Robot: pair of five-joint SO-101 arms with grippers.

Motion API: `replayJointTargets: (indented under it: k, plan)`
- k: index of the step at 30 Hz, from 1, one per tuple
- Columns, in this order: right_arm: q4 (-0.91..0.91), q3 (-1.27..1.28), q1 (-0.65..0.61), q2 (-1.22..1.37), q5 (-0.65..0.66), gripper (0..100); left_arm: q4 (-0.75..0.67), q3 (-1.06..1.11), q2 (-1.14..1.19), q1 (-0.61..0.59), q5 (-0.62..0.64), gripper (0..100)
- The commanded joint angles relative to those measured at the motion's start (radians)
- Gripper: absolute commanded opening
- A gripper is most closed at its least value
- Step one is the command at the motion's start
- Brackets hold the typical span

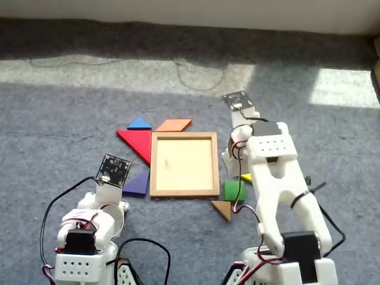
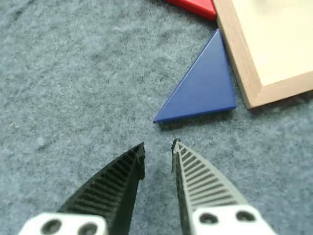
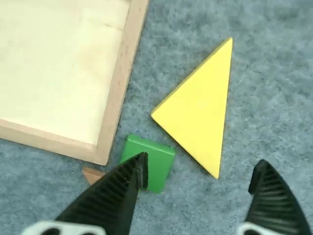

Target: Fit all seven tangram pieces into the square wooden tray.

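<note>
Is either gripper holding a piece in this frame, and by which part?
Nothing is held. The left gripper is open, just short of the blue triangle; the right gripper is open wide over the yellow triangle.

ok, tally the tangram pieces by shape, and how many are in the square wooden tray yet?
Triangles: 5 (red triangle, light blue triangle, dark blue triangle, yellow triangle, brown triangle)
Parallelograms: 1 (orange parallelogram)
Squares: 1 (green square)
Total: 7 pieces, 0 of them inside the square wooden tray
</note>
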Motion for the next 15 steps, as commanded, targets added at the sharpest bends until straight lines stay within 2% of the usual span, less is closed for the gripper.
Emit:
replayJointTargets:
  k: [1,9,15]
  plan:
    - [-0.079,-0.058,-0.013,0.081,0.052,32.7,0.005,0.019,-0.016,-0.01,-0.003,12]
    - [-0.165,-0.059,-0.016,0.177,0.078,32.7,0.005,0.019,-0.016,-0.01,-0.003,12]
    - [-0.174,-0.056,-0.065,0.182,0.077,32.6,0.005,0.019,-0.016,-0.01,-0.003,12]
